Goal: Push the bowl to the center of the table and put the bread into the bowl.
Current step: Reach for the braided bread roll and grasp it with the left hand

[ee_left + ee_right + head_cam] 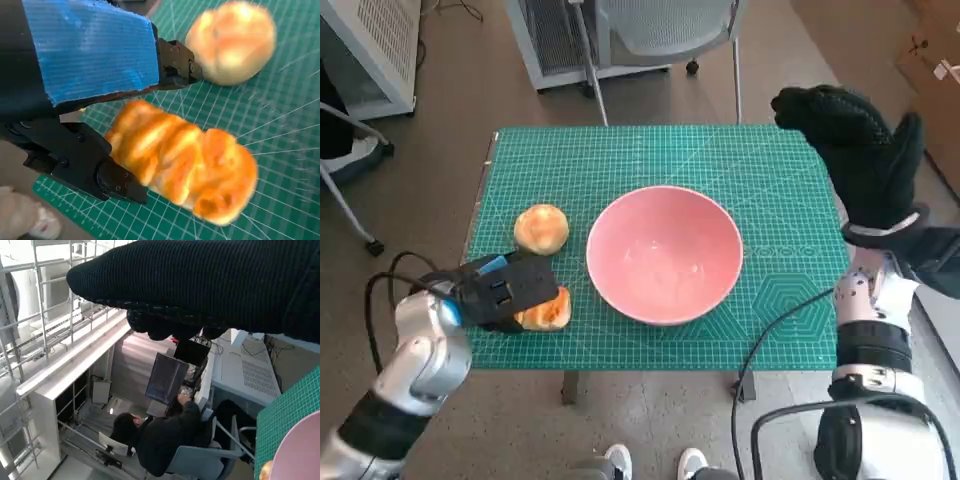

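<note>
1. I see my left hand [505, 290] with its black fingers [107, 180] around the golden twisted bread roll [182, 167] at the green mat's [770, 180] near-left edge.
2. Round pale bun [541, 228] lies just beyond.
3. Pink ceramic bowl [664, 255] sits mid-table.
4. Gloved right hand [855, 150] raised, spread, holding nothing.

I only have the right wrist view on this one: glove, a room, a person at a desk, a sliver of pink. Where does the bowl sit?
Observer: The pink bowl sits about mid-table on the green mat, empty.
Operator: And the bread?
Observer: Two pieces lie beside the bowl: a round bun, and a twisted loaf nearer the front edge.
Operator: What's the left hand doing?
Observer: The left hand is over the twisted loaf, its fingers on either side; whether they grip it, I cannot tell.
Operator: And the right hand?
Observer: The right hand is raised over the table's far right corner, holding nothing.
</note>
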